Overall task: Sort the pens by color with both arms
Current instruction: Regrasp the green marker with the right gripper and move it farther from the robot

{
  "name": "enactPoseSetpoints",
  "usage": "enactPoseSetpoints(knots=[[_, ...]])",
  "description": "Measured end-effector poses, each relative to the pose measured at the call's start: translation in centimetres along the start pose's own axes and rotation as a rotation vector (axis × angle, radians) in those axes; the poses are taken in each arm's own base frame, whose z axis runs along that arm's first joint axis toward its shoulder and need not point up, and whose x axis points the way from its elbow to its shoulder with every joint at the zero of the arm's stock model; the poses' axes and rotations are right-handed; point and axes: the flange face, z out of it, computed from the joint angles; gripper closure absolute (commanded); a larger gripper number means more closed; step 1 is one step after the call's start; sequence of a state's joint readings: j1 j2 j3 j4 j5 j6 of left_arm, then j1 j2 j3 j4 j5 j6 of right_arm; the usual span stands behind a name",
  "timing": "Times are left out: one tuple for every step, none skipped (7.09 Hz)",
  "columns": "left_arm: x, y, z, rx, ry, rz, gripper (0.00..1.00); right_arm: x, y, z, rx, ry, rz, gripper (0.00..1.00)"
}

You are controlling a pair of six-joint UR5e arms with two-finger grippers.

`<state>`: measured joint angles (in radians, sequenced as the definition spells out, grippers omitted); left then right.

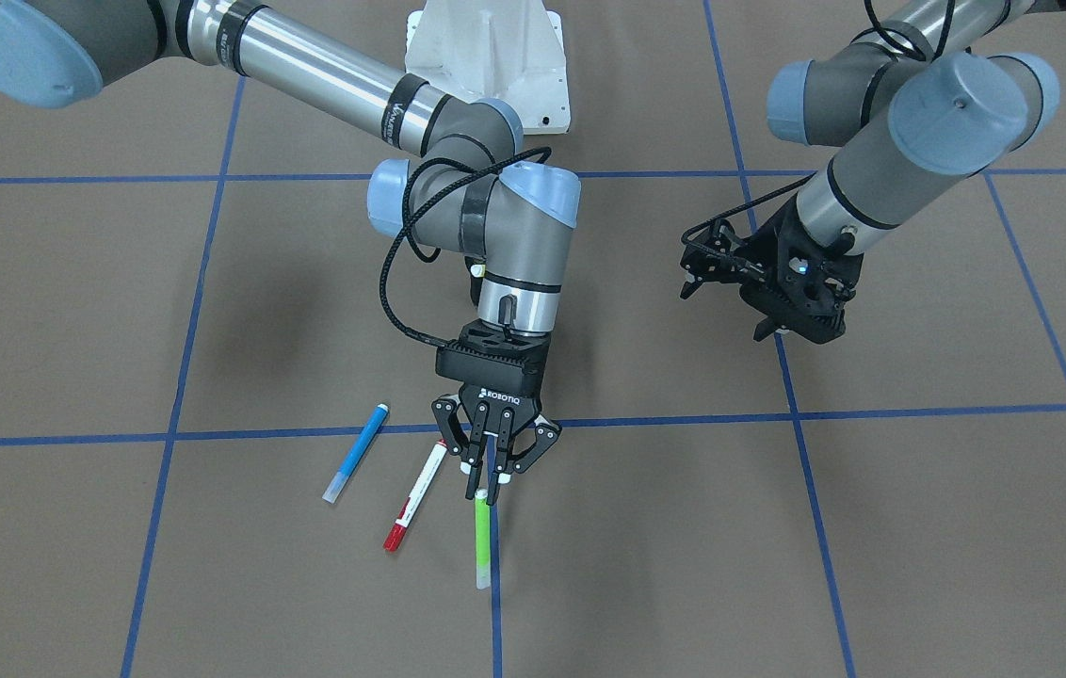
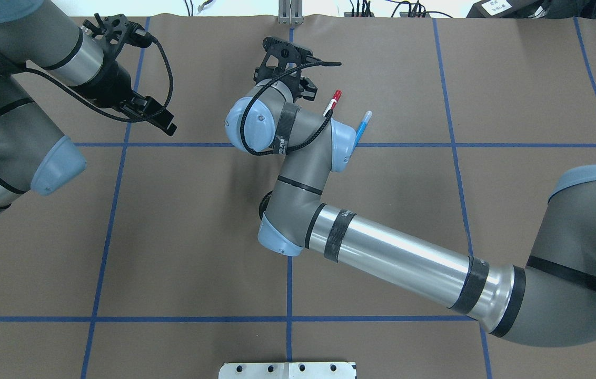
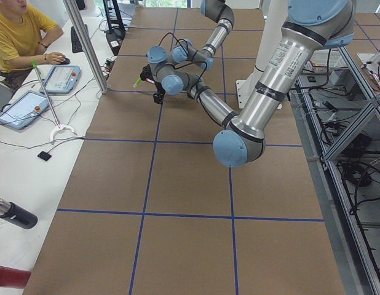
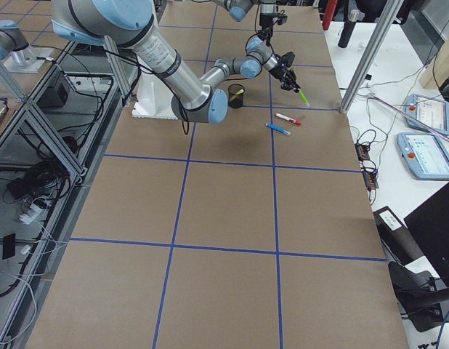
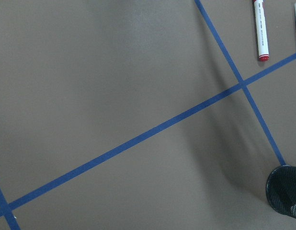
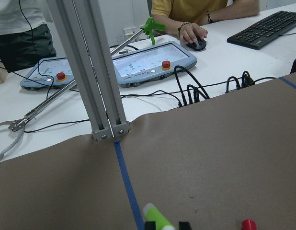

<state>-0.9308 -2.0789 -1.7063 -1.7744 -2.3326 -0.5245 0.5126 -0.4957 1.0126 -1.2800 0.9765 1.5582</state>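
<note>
Exterior front-facing showed the right gripper (image 1: pixel 488 490) closed narrow on the bright green pen (image 1: pixel 482 541). It gripped the pen at one end, so the rest of the barrel and its pale cap stuck out past the fingertips, away from the robot's base. Whether the capped end touched the table (image 1: pixel 919 527) could not be told from this view. In the exterior right view the pen slanted downward from the fingers.

The white pen with red ends (image 1: pixel 416 494) lay flat on the brown paper just beside that gripper, its near end close to one outer finger link and not touching it. The blue pen (image 1: pixel 357 452) lay beyond the white one, farther from the gripper and roughly parallel to it. Neither pen touched the other. One of the blue tape lines (image 1: pixel 684 419) ran across the table under the gripper's body.

The left gripper (image 1: pixel 768 328) hung above the table well apart from all three pens, and its jaws were too dark and foreshortened to judge. Its wrist camera looked down on the white pen's red end at the frame's upper right. The black mesh cup (image 5: pixel 285 192) showed at the lower right of that frame
</note>
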Motion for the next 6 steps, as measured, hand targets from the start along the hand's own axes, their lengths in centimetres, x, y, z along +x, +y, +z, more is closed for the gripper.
enactPoseSetpoints(knots=[[-0.2, 0.0, -0.1, -0.003, 0.004, 0.0, 0.01, -0.3, 1.3, -0.5, 0.004, -0.001, -0.011, 0.02], [-0.2, 0.0, -0.1, -0.004, 0.006, -0.001, 0.01, -0.4, 2.0, -0.7, 0.004, -0.002, -0.018, 0.01], [-0.3, -0.1, 0.0, -0.005, 0.006, -0.003, 0.01, -0.4, 2.2, -0.8, 0.002, -0.003, -0.022, 0.01], [-0.2, -0.1, 0.0, -0.006, 0.006, -0.006, 0.01, -0.4, 1.8, -0.7, -0.01, -0.004, -0.019, 0.01], [-0.2, 0.0, 0.1, -0.008, 0.006, -0.012, 0.01, -0.4, 0.6, -0.5, -0.051, -0.008, -0.005, 0.01], [-0.1, 0.0, 0.2, -0.009, 0.008, -0.026, 0.01, -0.4, -1.4, -0.3, -0.123, -0.018, 0.006, 0.01]])
